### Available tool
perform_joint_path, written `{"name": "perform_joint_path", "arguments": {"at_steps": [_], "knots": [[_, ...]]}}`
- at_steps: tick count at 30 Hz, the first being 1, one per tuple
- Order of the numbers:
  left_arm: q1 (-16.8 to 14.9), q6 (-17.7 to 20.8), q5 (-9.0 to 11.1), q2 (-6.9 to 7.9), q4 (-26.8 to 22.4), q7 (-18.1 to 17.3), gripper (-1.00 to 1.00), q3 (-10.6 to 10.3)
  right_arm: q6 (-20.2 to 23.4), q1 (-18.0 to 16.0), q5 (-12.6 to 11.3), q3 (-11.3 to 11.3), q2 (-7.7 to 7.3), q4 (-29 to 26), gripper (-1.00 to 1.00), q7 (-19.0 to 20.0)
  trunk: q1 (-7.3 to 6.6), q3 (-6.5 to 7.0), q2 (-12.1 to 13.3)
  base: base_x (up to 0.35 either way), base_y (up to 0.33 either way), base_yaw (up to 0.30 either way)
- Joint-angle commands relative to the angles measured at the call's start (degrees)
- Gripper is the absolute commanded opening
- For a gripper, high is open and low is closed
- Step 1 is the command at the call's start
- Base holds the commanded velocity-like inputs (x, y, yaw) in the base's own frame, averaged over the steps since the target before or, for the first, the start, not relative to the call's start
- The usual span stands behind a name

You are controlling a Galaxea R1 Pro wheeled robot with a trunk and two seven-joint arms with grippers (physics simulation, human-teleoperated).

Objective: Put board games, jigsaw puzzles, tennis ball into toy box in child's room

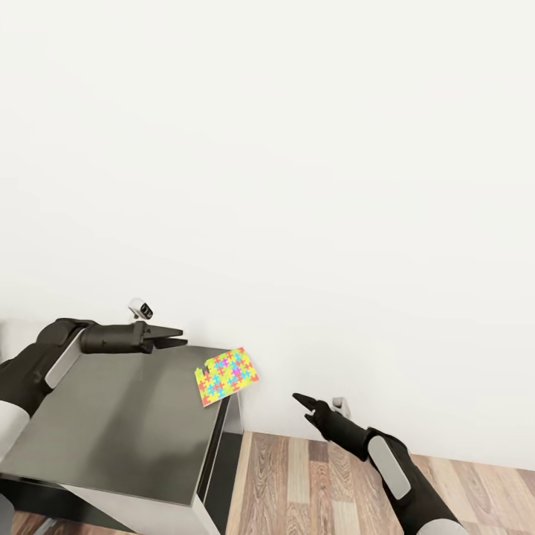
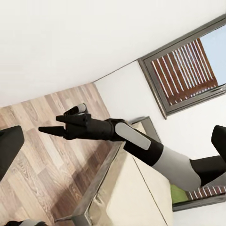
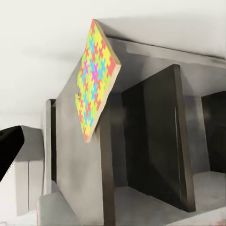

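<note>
The left gripper (image 1: 172, 340) hovers over the back edge of the dark grey tabletop (image 1: 111, 423), its jaws wide open and holding nothing. To its right, the puzzle (image 1: 226, 376) lies at the tabletop's far right corner, part of it overhanging the edge. From the left jaws it lies just ahead, rightward and lower; its long axis runs diagonally, rising toward the wall. Further right, the right gripper (image 1: 306, 410) hangs off the tabletop, above the wooden floor (image 1: 312, 483), its jaws also open and empty. The puzzle lies up and to the left of it. Judged from the head view, the left arm is the nearer one. No brand, label or readable writing shows on the puzzle; only coloured interlocking pieces are seen
</note>
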Motion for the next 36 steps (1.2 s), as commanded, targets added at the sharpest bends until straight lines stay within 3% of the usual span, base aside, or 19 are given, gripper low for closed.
{"name": "perform_joint_path", "arguments": {"at_steps": [1, 8, 11, 14, 36], "knots": [[-0.1, 0.6, 0.2, 0.18, 0.0, -0.2, 1.00, -0.2, 0.7, -0.9, -0.3, -0.2, -0.08, 1.5, 1.00, 0.9, 0.23, -0.25, -0.5, 0.000, 0.000, 0.000], [-0.1, 0.6, 0.3, 0.28, 0.0, -0.2, 1.00, -0.1, 1.8, -3.1, -0.3, -0.5, -1.83, 4.3, 1.00, 5.5, 1.77, -1.51, -3.3, 0.000, 0.000, 0.000], [-0.1, 0.7, 0.3, 0.36, -0.1, -0.3, 1.00, -0.2, 5.2, -3.2, -1.0, -0.8, -3.31, 4.3, 1.00, 6.7, 2.43, -2.05, -4.5, 0.000, 0.000, 0.000], [-0.1, 0.7, 0.2, 0.41, 0.0, -0.3, 1.00, -0.1, 8.2, -3.2, -1.9, -1.2, -3.63, 4.5, 1.00, 8.3, 3.09, -2.59, -5.7, 0.000, 0.000, 0.000], [-0.1, 0.7, 0.0, 0.56, 0.0, -0.4, 1.00, -0.1, 9.2, -3.2, -2.5, -1.4, -3.16, 4.6, 1.00, 9.1, 7.92, -6.54, -14.5, 0.000, 0.000, 0.000]]}}
